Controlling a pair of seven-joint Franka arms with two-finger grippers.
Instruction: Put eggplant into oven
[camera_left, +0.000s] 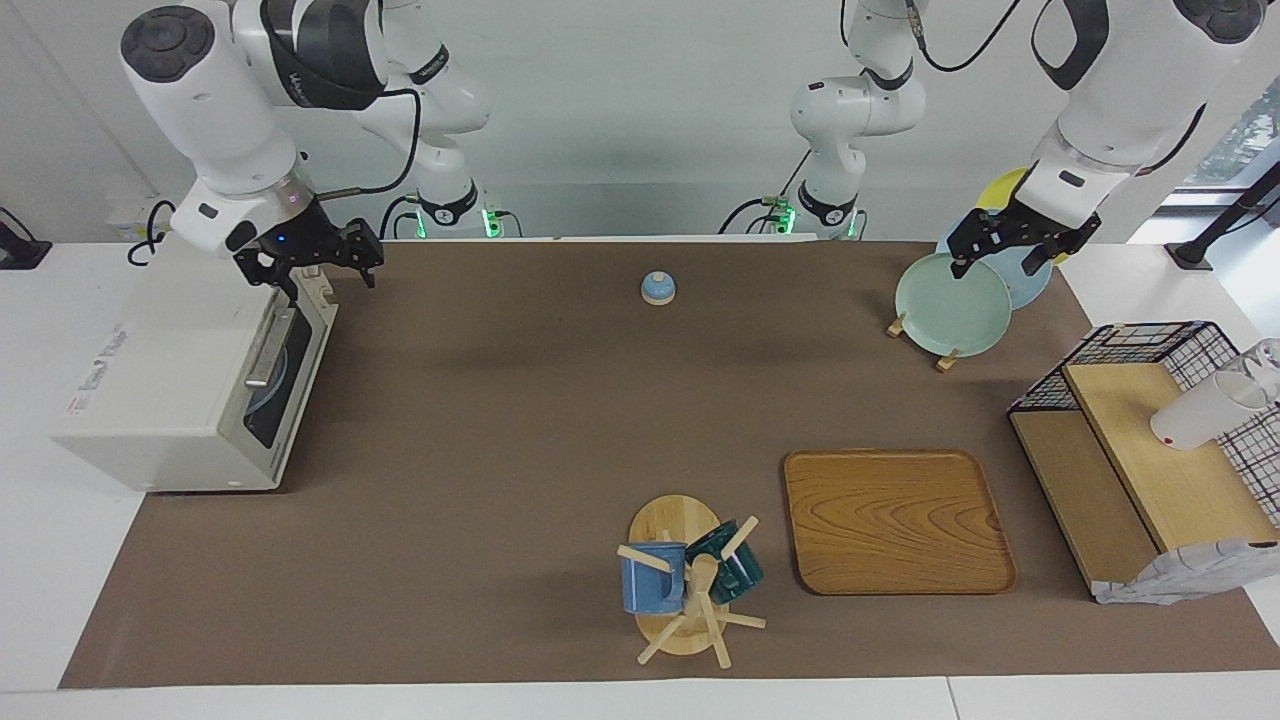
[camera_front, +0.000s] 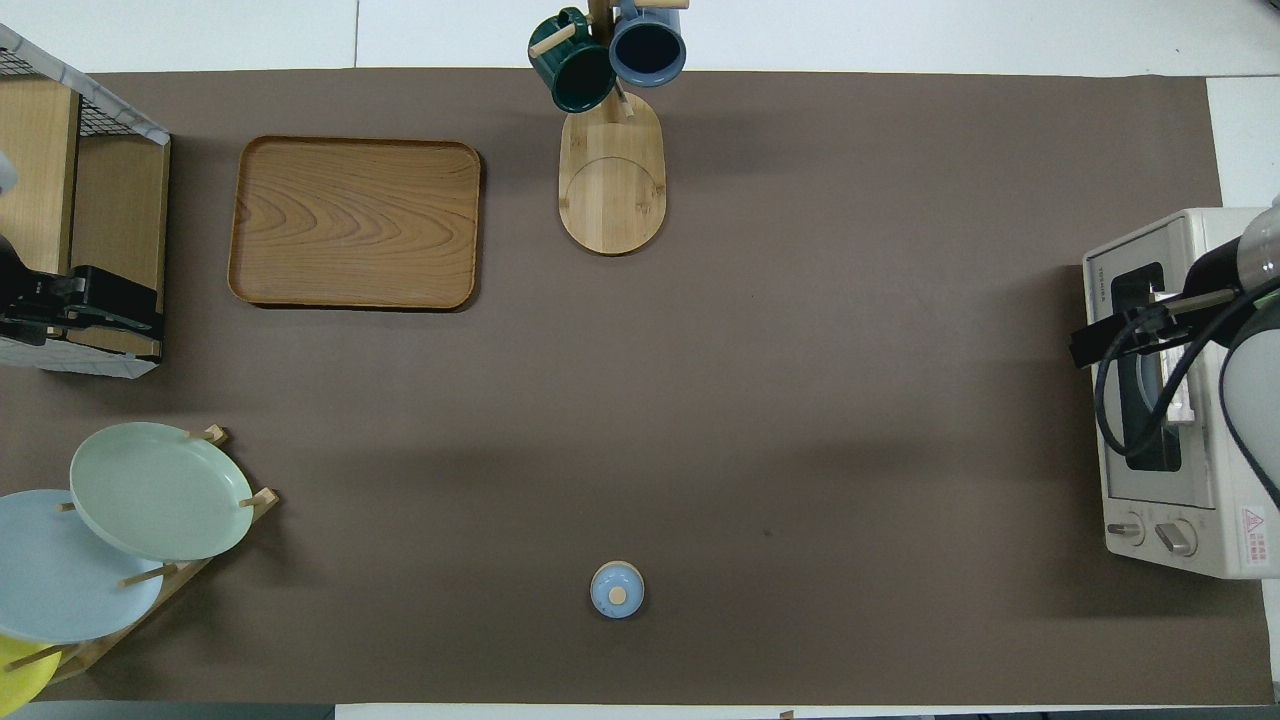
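Observation:
The cream-white oven (camera_left: 170, 390) (camera_front: 1200, 400) stands at the right arm's end of the table with its glass door closed and its bar handle (camera_left: 265, 350) free. The eggplant shows in neither view. My right gripper (camera_left: 325, 270) (camera_front: 1150, 320) hangs open and empty in the air in front of the middle of the oven's top front edge. My left gripper (camera_left: 1005, 258) (camera_front: 90, 305) waits open and empty at the left arm's end, above the plate rack in the facing view.
A plate rack (camera_left: 950, 300) (camera_front: 150, 495) holds green, blue and yellow plates. A small blue bell (camera_left: 657, 288) sits mid-table near the robots. A wooden tray (camera_left: 895, 520), a mug tree (camera_left: 690, 580) with two mugs and a wire shelf (camera_left: 1150, 460) stand farther out.

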